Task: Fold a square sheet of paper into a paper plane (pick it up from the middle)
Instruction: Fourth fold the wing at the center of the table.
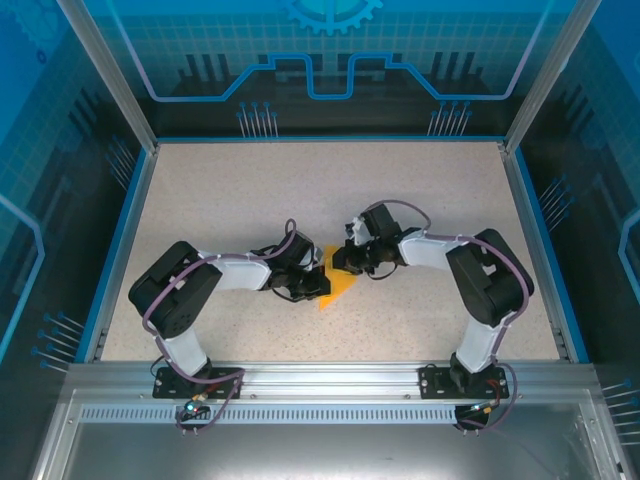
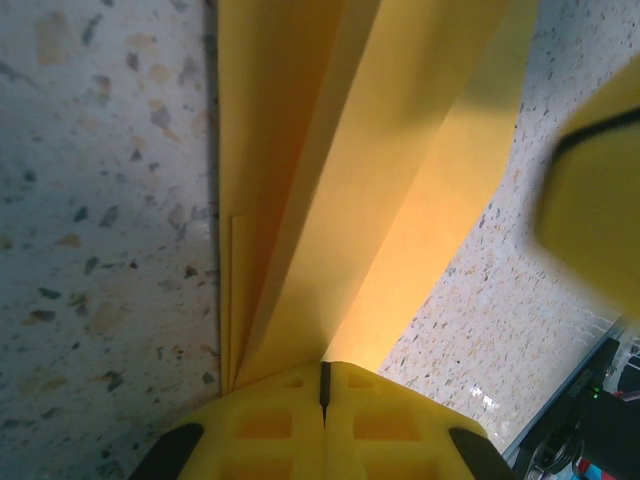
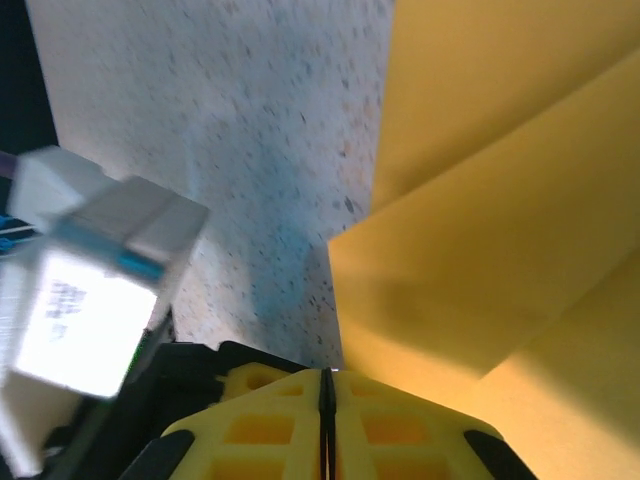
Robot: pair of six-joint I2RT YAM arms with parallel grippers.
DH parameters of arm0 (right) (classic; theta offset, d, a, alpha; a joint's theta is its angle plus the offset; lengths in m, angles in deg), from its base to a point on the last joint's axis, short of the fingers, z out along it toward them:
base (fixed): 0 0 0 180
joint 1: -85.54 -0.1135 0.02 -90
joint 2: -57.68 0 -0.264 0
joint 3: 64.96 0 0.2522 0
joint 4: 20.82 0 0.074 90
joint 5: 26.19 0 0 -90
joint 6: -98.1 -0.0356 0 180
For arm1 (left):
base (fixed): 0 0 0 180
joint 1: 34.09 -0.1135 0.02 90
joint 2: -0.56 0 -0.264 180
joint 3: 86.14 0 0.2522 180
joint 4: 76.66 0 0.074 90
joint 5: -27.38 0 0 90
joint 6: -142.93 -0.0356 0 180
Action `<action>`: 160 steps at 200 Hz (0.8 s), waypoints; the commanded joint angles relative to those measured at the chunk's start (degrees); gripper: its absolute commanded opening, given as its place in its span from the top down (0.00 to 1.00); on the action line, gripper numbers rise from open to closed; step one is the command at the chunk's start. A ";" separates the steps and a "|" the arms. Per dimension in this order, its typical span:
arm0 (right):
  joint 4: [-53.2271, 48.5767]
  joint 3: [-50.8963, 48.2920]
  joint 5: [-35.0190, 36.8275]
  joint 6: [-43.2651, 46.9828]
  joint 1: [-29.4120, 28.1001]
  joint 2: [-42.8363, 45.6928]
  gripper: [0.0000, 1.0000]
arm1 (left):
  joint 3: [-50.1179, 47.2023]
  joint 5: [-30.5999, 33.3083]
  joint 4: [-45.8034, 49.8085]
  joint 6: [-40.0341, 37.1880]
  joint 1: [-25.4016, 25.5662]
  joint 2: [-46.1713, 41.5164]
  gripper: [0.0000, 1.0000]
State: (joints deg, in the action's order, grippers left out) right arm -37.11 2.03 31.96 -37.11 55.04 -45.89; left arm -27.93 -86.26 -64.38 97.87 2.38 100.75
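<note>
Paper plane (image 1: 338, 292), part-folded, orange-yellow: mid-counter (image 1: 430, 200), betw. both claws. L claw (image 2: 323, 378): tips together, clamped on plane's creased end. R claw (image 3: 325, 382): tips together at plane's edge; grip unclear.

1. My worktop (image 1: 250, 190) is a pale beige slab, speckled with darker flecks, matte and evenly lit.
2. A thin blue border (image 1: 330, 138) runs round its far and side edges.
3. Two aluminium posts (image 1: 105, 70) slant up from the far corners, carrying the enclosure.
4. The back panel (image 1: 330, 60) is tinted blue, with a fine grid, circuit-like lines and half a gear emblem (image 1: 333, 12) at the top.
5. The side panels (image 1: 40, 200) are the same blue, darker, with similar printed lines.
6. Along the near edge lies a silver aluminium rail (image 1: 330, 375), then a slotted strip (image 1: 330, 412) and a plain grey metal sheet (image 1: 300, 450).
7. Seen up close, the surface carries a small bright glare (image 2: 480, 400).
</note>
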 commanded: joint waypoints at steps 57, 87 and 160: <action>2.35 0.69 4.81 -0.62 0.39 -7.80 0.92 | -3.17 4.85 3.80 0.03 -0.26 4.04 1.00; 2.45 0.80 4.76 -0.27 1.67 -7.33 0.92 | -4.10 5.43 3.89 -0.29 -0.30 3.97 1.00; 1.89 3.13 1.81 2.02 6.73 -7.67 0.91 | -4.85 5.62 3.87 -0.84 -0.29 4.66 1.00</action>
State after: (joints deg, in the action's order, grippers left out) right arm -34.57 3.26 32.30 -37.05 59.37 -51.99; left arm -29.42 -86.46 -67.83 97.87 2.29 100.85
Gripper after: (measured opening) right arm 0.086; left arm 0.061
